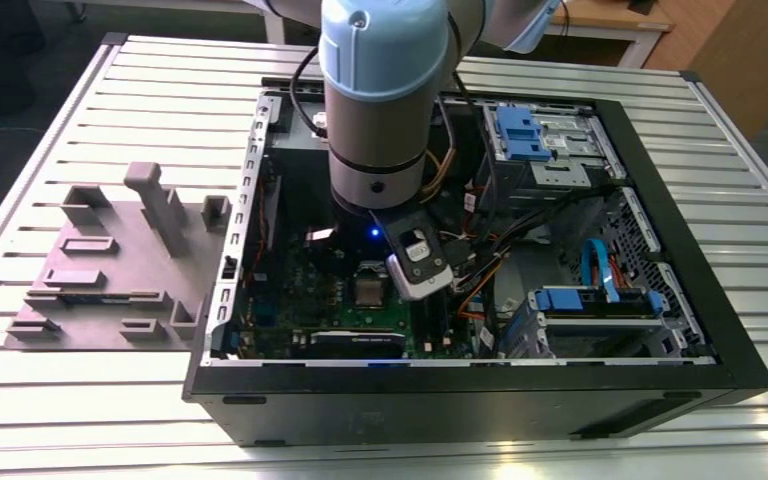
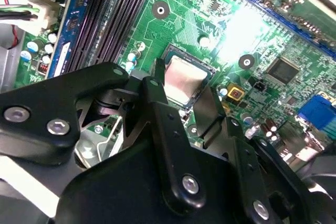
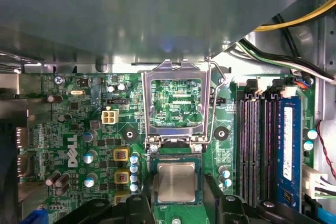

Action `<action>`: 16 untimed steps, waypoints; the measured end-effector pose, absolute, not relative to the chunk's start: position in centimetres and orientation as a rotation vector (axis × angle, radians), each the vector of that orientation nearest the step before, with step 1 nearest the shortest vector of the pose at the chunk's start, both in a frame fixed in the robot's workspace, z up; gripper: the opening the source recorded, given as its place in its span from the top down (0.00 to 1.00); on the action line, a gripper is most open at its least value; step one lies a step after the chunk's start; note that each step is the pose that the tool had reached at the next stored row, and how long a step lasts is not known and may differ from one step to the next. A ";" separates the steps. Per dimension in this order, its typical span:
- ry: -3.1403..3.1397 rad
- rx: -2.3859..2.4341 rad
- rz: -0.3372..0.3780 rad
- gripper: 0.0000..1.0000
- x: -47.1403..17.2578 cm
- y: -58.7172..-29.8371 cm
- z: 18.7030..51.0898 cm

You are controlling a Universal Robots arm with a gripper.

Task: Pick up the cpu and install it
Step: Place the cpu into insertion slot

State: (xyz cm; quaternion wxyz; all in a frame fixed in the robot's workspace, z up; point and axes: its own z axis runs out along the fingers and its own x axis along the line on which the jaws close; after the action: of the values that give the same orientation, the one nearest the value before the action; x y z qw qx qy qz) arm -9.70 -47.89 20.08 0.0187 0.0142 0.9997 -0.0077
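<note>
We see the pale blue and grey arm [image 1: 381, 60] standing near-vertical, its wrist [image 1: 377, 180] pointed straight down and the black hand [image 2: 184, 85] hanging low beneath it, a small silver camera unit [image 1: 419, 263] fixed at the wrist's side.

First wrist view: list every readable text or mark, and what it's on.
motherboard: one large white brand mark, left unquoted; the small white component markings are too small to read.
Board seen through the open socket frame: tiny white print, unreadable.
blue memory stick: white label, print too small to read.
cpu: no legible marking on its metal top.
</note>
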 end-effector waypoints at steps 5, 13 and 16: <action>3.104 0.044 -0.024 0.51 -9.7 -47.9 20.1; 3.104 0.044 -0.024 0.76 -9.7 -47.9 20.1; 3.104 0.044 -0.024 0.88 -9.7 -47.9 20.2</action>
State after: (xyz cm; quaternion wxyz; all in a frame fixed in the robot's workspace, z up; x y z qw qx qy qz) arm -9.70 -47.89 20.16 0.0187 0.0142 0.9997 -0.0077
